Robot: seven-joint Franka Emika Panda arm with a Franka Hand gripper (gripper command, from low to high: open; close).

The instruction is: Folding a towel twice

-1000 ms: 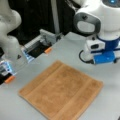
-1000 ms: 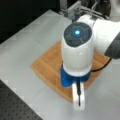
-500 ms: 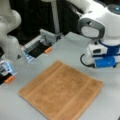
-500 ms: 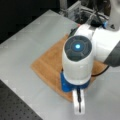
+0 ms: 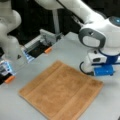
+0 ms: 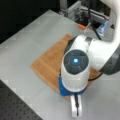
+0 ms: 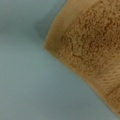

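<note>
Towel corner flat on grey table

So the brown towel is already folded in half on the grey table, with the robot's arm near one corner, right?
Not quite. The towel is not folded in half: it lies spread flat in a single layer on the grey table, as a front view shows. The arm is indeed near one corner.
</note>
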